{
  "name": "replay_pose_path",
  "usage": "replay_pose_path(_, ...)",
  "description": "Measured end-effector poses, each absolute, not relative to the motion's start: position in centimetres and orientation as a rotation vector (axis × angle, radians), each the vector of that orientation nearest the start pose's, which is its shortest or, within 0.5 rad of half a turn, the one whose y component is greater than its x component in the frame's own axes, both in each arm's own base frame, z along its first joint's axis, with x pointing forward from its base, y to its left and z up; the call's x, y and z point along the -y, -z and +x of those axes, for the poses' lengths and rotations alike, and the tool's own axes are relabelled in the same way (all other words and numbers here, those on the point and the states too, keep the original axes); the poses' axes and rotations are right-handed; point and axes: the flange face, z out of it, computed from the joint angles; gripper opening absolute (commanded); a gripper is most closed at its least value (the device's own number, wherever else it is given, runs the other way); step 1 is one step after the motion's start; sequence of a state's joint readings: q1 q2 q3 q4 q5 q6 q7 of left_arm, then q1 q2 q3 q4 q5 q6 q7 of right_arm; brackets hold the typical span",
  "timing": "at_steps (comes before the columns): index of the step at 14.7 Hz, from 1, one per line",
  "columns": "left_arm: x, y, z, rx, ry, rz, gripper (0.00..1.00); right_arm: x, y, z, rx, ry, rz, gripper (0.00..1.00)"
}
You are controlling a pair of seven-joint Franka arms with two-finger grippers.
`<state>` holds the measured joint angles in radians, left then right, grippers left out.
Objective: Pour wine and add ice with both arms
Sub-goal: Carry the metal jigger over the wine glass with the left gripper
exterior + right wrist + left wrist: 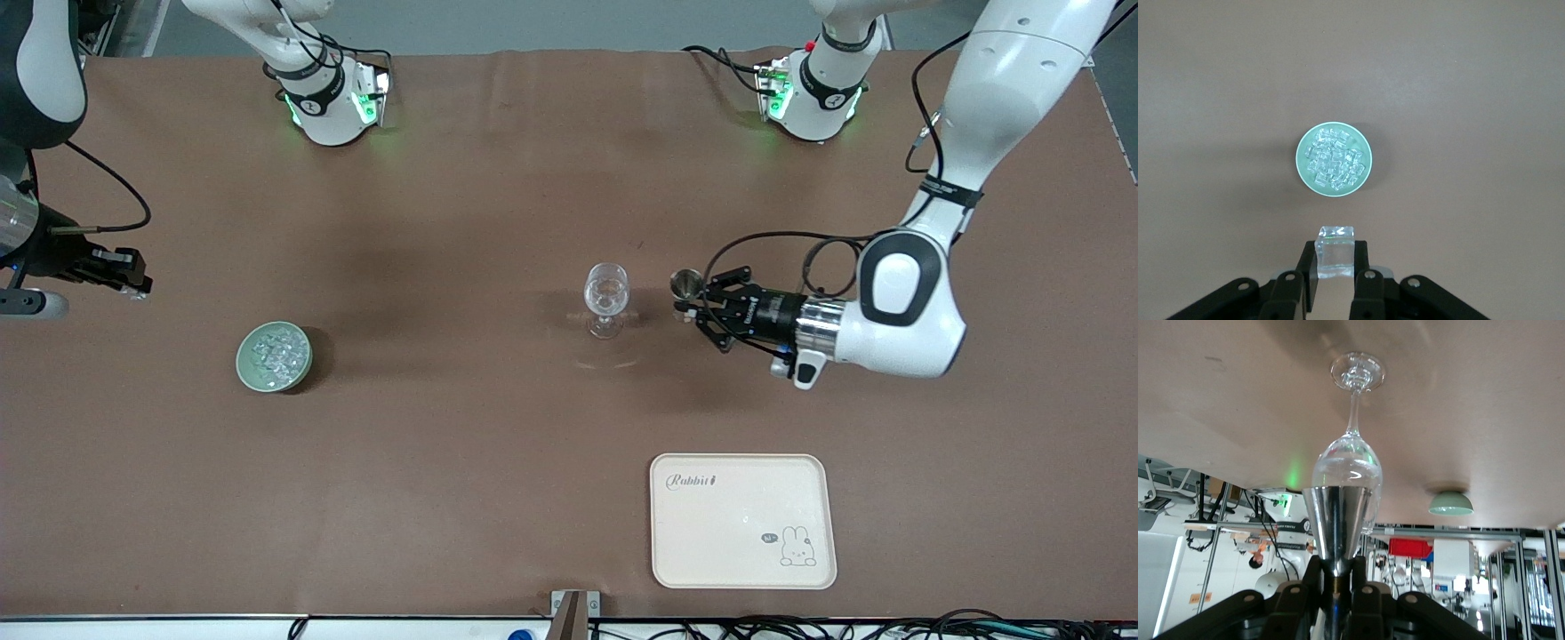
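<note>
Front view: left end effector clamped on metal cup just beside mid-worktop glass. Right wrist view: right end effector pinching one ice cube above green bowl, near right arm's edge.

Lighting was even, bright and overhead. The tabletop showed soft, faint shadows beside the green bowl and the wine glass. Green lamp glow spilled at both arm bases. The wine glass carried small highlights. No notable blur was observed.
</note>
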<state>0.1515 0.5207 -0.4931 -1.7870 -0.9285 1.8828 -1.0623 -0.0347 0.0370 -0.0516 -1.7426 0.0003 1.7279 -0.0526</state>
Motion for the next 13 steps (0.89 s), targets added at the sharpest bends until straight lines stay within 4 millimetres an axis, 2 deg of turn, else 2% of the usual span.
replay_pose_path(2,26.1,-31.2,57.4,-1.346,1.21,1.891,0.01,4.9,-53.5,56.7,-0.053,-0.081,-3.138,0.03)
replay_pose_path(7,28.0,-33.1,56.5,-1.493,1.101,2.002,0.01,4.8,-53.5,56.7,-0.053,-0.081,-3.138,0.03)
replay_pose_path(13,30.5,-32.9,55.4,-1.608,1.029,2.085,0.01,4.8,-53.5,56.7,-0.053,-0.086,-3.137,0.04)
